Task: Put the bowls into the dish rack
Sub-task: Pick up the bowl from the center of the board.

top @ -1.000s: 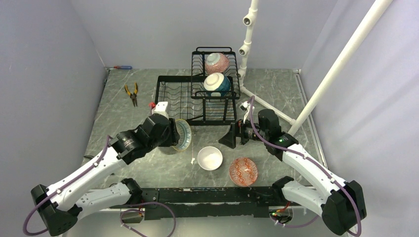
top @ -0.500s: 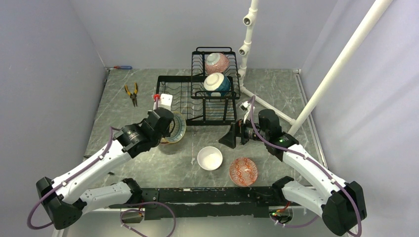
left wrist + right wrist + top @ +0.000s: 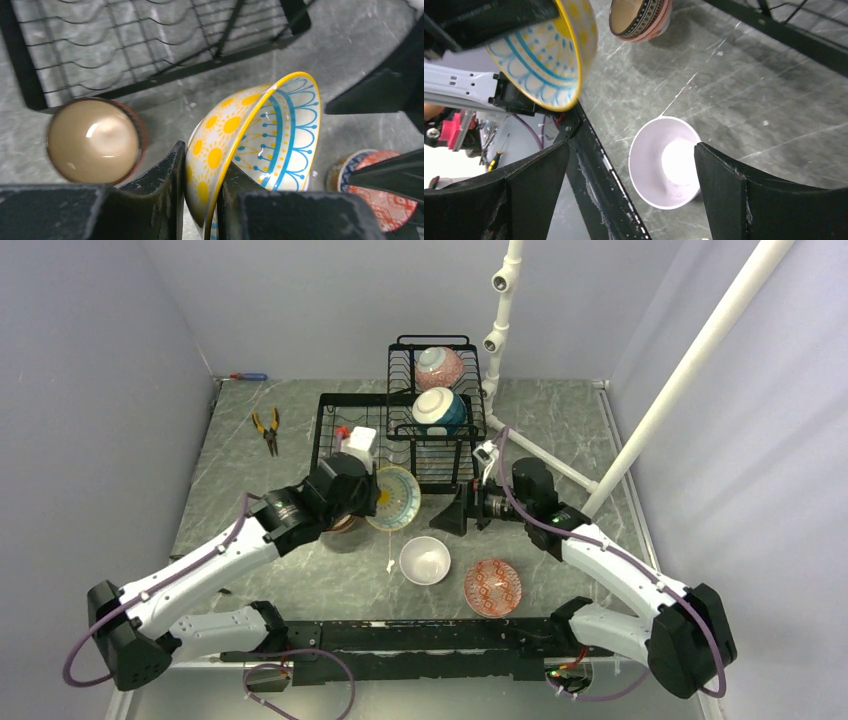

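Yellow-rimmed bowl (image 3: 393, 498) tilted in your left gripper (image 3: 370, 502), clamped, just before the dish rack (image 3: 321, 435) | left wrist: fingers (image 3: 160, 175) pinch its wall, brown bowl (image 3: 92, 140) on table (image 3: 350, 60) beside | right wrist: your right gripper (image 3: 631, 147) spread wide, white bowl (image 3: 666, 165) below.

We've clamped our left gripper (image 3: 202, 172) on the yellow sun-patterned bowl (image 3: 394, 498) and swung it right, tilted, to just before the dish rack's (image 3: 322, 420) front rail. Our right gripper (image 3: 455, 518) has edged left, toward the held bowl.
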`<state>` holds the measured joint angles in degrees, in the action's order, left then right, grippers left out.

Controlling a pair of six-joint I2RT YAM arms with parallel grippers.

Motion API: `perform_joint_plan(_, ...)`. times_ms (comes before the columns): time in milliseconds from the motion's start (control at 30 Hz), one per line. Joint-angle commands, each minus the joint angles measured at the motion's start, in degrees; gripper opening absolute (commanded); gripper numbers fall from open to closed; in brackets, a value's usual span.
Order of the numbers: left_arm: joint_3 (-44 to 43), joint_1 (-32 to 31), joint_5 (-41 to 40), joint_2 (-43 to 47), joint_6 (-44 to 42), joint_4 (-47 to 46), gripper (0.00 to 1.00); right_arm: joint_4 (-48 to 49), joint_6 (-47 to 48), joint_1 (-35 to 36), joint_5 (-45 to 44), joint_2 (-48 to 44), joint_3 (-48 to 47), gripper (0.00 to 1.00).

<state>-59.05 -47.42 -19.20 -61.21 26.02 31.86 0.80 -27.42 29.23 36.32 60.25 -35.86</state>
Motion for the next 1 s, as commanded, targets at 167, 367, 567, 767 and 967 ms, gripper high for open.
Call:
perform_joint_plan(167,-4.3,-13.1,-8.2,-10.3,5.6,-4.1,0.03,6.0,-4.3,4.8,-0.4,2.6,-1.6,0.96)
perform_joint_plan(367,-2.0,-13.9,-5.9,-8.8,5.8,-8.9,0.03,2.7,-2.8,4.8,-2.1,5.3,-2.7,0.73)
perform_joint_plan(567,0.6,-13.9,-0.9,-5.7,4.9,-14.3,0.03,5.5,-3.6,4.9,0.0,7.1,-2.2,0.39)
perform_joint_plan(767,1.0,-13.9,-2.4,-5.0,8.3,-10.4,0.13,3.2,-0.5,4.9,-1.9,5.5,-3.4,0.00)
perform_joint_plan(967,3.9,-13.8,0.9,-1.5,11.7,-11.2,0.92,0.0,3.9,4.8,-4.9,3.0,-4.2,0.00)
